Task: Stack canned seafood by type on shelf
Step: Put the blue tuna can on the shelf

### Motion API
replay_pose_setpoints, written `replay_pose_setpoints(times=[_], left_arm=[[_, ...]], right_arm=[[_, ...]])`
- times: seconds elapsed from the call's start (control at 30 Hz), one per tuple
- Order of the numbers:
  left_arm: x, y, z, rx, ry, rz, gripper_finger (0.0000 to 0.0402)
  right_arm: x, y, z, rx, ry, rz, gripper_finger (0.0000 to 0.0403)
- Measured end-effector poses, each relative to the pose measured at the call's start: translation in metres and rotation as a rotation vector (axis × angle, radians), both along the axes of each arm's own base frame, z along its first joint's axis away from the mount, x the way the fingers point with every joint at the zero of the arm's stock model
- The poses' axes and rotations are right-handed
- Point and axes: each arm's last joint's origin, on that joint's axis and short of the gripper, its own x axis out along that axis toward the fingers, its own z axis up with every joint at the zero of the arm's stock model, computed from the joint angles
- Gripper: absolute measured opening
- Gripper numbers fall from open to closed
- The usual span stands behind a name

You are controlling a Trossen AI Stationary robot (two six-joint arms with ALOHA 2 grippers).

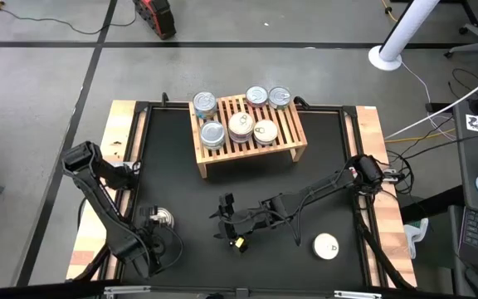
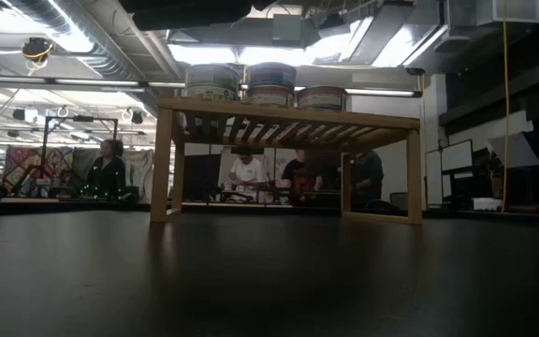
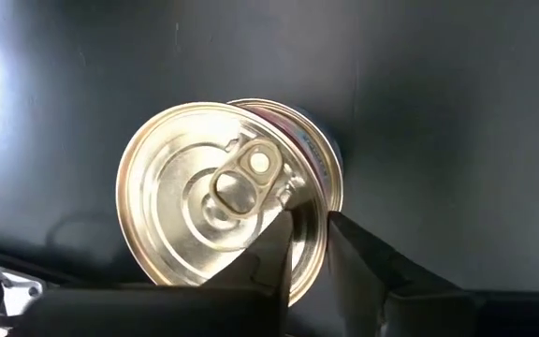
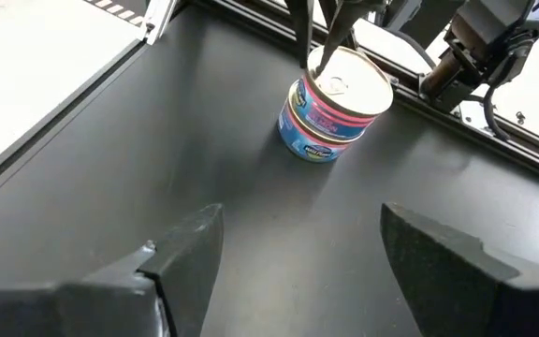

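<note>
From above, we find the left gripper [image 1: 158, 219] at the near left of the black tabletop [image 1: 173, 166], closed on the rim of a silver-lidded tin [image 1: 163, 218]. The shelf [image 1: 293, 143] lies well apart from it, toward the far middle of the table, carrying at least seven cans [image 1: 241, 124]. A white-lidded tin [image 1: 326, 246] sits alone at the near right. The right gripper [image 1: 225, 218] hangs at the near middle, pointing toward the left arm's tin, and it is the nearer arm to the white-lidded one.

At table height, we see the shelf standing on its legs with cans [image 2: 269, 84] on the slats; people sit in the room behind. Neither gripper is clearly visible here.

Through the left wrist, we see the fingers [image 3: 284, 243] pinching the rim of the tin [image 3: 223, 192] at one edge: one finger inside on the lid beside the pull tab, the other outside. The tin seems tipped by this hold, though we cannot tell whether it is clear of the table.

Through the right wrist, the right gripper [image 4: 298, 253] stands wide open and empty, facing the pink and blue tin [image 4: 335, 108] held by the other arm's fingers [image 4: 314, 37]. In our judgement the carry runs from there away toward the shelf.
</note>
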Motion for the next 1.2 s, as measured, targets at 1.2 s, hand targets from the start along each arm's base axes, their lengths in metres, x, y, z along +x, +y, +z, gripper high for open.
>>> replay_pose_setpoints(times=[1.2], left_arm=[[0.039,0.008,0.012,-0.054,-0.138,-0.009,0.0000]], right_arm=[[0.037,0.012,-0.070,-0.520,-0.233,0.147,0.0285]])
